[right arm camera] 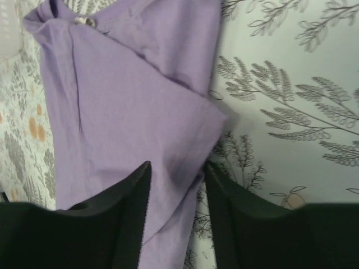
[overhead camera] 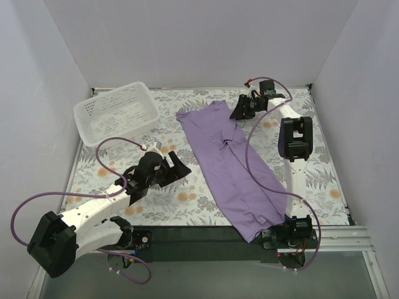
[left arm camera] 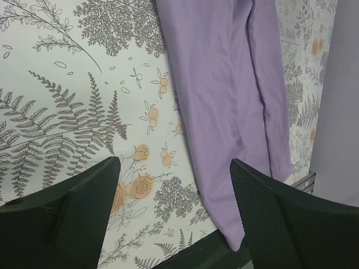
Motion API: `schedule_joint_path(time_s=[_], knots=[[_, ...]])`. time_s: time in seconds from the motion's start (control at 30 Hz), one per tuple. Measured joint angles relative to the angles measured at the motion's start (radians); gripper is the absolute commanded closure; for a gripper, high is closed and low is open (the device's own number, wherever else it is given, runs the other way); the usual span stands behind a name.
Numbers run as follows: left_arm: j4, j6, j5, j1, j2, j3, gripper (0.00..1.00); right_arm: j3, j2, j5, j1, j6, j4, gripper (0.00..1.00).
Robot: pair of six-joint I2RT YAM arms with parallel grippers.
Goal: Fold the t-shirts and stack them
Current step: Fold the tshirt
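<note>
One lavender t-shirt [overhead camera: 234, 162] lies on the floral table, folded into a long strip running from far centre to the near right edge, where its end hangs slightly over. My left gripper [overhead camera: 181, 169] hovers open left of the strip. In the left wrist view the t-shirt [left arm camera: 224, 84] is ahead of the left gripper [left arm camera: 175, 168], with only tablecloth and the fabric's edge between the fingers. My right gripper [overhead camera: 240, 111] is at the shirt's far end. In the right wrist view the right gripper [right arm camera: 176, 168] straddles the sleeve edge of the t-shirt [right arm camera: 123, 101], jaws apart, fabric unpinched.
A white perforated basket [overhead camera: 80, 118] stands at the far left of the table, and its corner [right arm camera: 8, 28] shows in the right wrist view. White walls enclose the table on three sides. A dark strip [overhead camera: 187, 233] marks the near edge.
</note>
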Motion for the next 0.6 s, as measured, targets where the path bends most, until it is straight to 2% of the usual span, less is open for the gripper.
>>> schedule_joint_path(time_s=[0.13, 0.17, 0.3, 0.6], knots=[[0.0, 0.0, 0.0, 0.001, -0.002, 0.001, 0.22, 0.032, 0.039, -0.01, -0.005, 0.039, 0.006, 0.74], [0.0, 0.0, 0.0, 0.001, -0.003, 0.001, 0.22, 0.04, 0.046, -0.012, -0.006, 0.047, 0.006, 0.82], [0.0, 0.0, 0.0, 0.003, -0.007, 0.001, 0.22, 0.085, 0.08, -0.004, -0.006, 0.072, 0.005, 0.99], [-0.001, 0.0, 0.008, 0.014, -0.002, 0.003, 0.22, 0.203, 0.158, 0.004, 0.001, 0.173, 0.086, 0.99]])
